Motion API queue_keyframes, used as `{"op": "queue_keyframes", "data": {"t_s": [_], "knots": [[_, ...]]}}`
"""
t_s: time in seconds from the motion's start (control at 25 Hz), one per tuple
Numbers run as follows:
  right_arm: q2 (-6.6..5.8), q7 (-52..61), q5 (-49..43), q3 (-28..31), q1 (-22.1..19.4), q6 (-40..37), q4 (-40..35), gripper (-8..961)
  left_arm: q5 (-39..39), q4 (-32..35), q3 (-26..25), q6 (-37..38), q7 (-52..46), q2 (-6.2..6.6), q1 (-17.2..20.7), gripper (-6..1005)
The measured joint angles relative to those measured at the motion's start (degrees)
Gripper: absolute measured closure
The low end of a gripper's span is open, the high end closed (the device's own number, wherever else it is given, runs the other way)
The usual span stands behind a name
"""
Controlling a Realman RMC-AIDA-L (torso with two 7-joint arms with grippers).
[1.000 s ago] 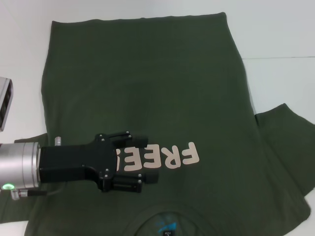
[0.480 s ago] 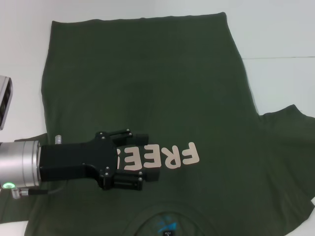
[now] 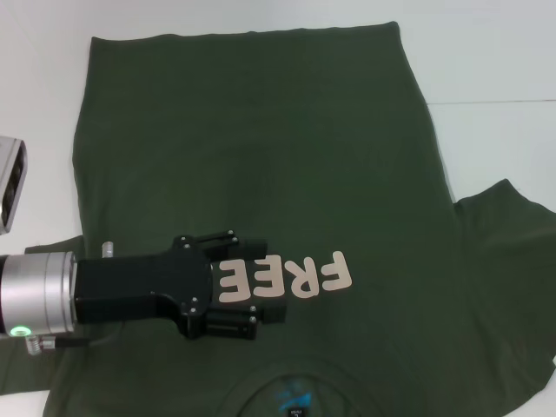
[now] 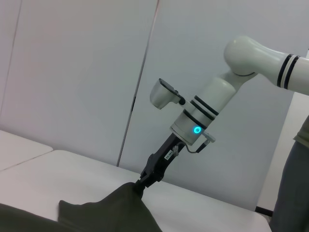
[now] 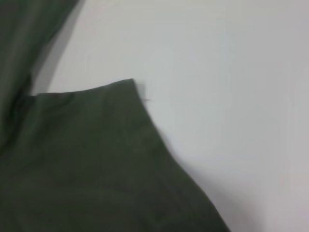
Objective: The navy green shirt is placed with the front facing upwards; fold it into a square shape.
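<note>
Flat across the white table (image 3: pixel 495 61), the navy green shirt (image 3: pixel 261 156) fills the frame's centre; at lower left, the left gripper (image 3: pixel 261 282) hovers spread wide, while the right gripper (image 4: pixel 140 186) apparently pinches a sleeve.

Left gripper (image 3: pixel 265 282) over green shirt (image 3: pixel 261 156)

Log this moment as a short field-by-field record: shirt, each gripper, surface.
shirt: navy green shirt lies flat, front up, "FREE" lettering showing, blue collar label nearest the robot
left gripper: left gripper high over the chest print, jaws apart
right gripper: right gripper at the raised edge of one sleeve
surface: white table
fold state: not yet folded
</note>
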Motion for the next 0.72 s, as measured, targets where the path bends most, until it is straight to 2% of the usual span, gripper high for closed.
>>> {"op": "queue_keyframes", "data": {"t_s": [0.16, 0.24, 0.4, 0.56, 0.72], "knots": [[0.43, -0.4, 0.1, 0.0, 0.7, -1.9, -0.7, 903, -0.1, 0.0, 0.0, 0.0, 0.0, -0.08, 0.3, 85], [1.57, -0.8, 0.7, 0.0, 1.9, -5.1, -4.2, 898, -0.1, 0.0, 0.0, 0.0, 0.1, -0.10, 0.4, 85], [2.55, -1.3, 3.5, -0.1, 4.1, -7.8, -6.7, 888, -0.2, -0.1, 0.0, -0.1, 0.1, -0.08, 0.4, 85], [3.76, -1.8, 9.0, -1.1, 8.0, -8.9, -7.3, 879, -0.2, -0.1, 0.0, -0.1, 0.2, -0.07, 0.4, 85], [5.59, -2.5, 14.3, -5.4, 10.9, -8.4, -7.5, 869, -0.2, -0.1, -0.1, 0.3, 0.2, -0.06, 0.4, 85]]}}
